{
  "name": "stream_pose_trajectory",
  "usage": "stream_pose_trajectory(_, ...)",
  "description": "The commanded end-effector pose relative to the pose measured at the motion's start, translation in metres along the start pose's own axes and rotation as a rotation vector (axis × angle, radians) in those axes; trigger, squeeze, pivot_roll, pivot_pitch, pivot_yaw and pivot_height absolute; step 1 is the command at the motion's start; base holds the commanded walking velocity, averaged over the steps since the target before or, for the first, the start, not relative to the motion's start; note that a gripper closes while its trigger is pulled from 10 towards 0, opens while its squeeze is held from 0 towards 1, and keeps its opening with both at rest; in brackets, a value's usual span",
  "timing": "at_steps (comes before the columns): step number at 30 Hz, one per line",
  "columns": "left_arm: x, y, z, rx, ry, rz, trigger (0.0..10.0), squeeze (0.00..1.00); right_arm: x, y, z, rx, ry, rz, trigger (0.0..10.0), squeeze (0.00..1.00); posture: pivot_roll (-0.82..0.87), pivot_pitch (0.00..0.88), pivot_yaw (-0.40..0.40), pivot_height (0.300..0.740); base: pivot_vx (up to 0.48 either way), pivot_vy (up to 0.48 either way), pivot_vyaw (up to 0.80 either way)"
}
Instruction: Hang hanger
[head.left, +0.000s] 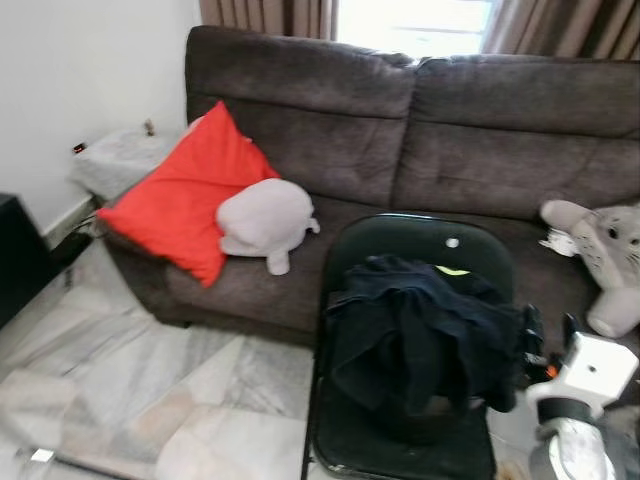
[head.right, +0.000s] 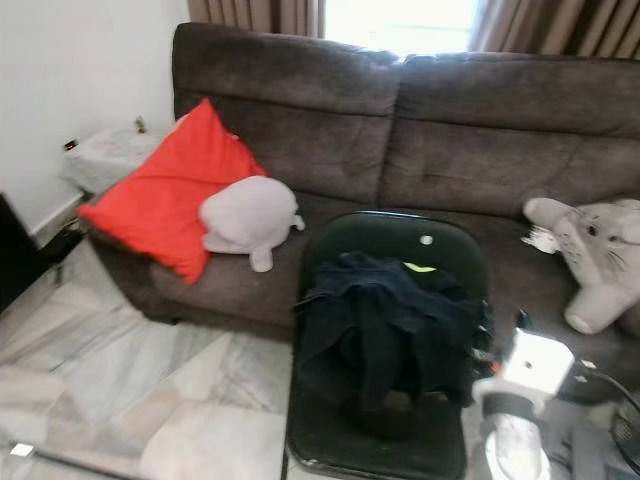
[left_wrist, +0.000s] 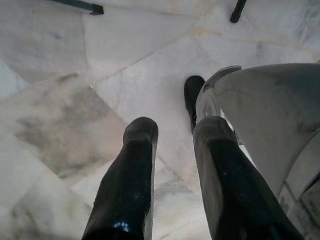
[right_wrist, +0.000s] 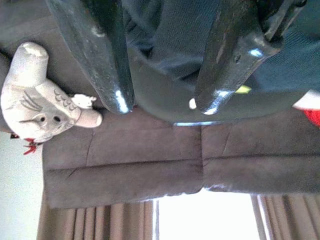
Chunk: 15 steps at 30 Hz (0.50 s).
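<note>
Clothes (head.left: 420, 335) on chair (head.left: 400, 240), right claw (right_wrist: 162, 102) open

Dark brown fabric sofa (head.left: 420, 130) along back wall, bright window (head.left: 415, 22) w/ brown curtains (head.left: 265, 14) behind it. White wall (head.left: 80, 70) at left. Grey-white marble tile floor (head.left: 150, 390). Black folding chair (head.left: 420, 250) in front of sofa. Small cloth-covered side table (head.left: 120, 160) beside sofa's left arm.
</note>
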<state>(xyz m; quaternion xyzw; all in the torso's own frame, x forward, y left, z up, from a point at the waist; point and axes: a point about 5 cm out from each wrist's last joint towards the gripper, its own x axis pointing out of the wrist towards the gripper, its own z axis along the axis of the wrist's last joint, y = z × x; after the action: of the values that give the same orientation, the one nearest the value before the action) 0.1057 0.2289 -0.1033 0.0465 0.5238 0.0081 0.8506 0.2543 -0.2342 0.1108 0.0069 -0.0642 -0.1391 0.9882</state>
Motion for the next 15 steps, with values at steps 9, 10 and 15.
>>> stream_pose_trajectory(9, 0.002, -0.004, 0.006, 0.046, -0.012, -0.027, 10.0, 0.0, -0.015, -0.014, 0.005, -0.088, -0.017, -0.06, 10.0, 0.0, -0.01, 0.0, 0.003, 0.74, 0.066, 0.0, 0.0)
stream_pose_trajectory(10, 0.002, -0.004, 0.006, 0.048, -0.011, -0.027, 10.0, 0.0, -0.016, -0.014, 0.006, -0.096, -0.021, -0.063, 10.0, 0.0, -0.01, 0.0, 0.004, 0.74, 0.0, 0.0, 0.0)
stream_pose_trajectory(15, 0.002, -0.003, 0.006, 0.054, -0.01, -0.03, 10.0, 0.0, -0.031, -0.013, 0.014, -0.221, -0.033, -0.025, 10.0, 0.0, -0.02, 0.0, 0.006, 0.74, 0.0, 0.0, 0.0)
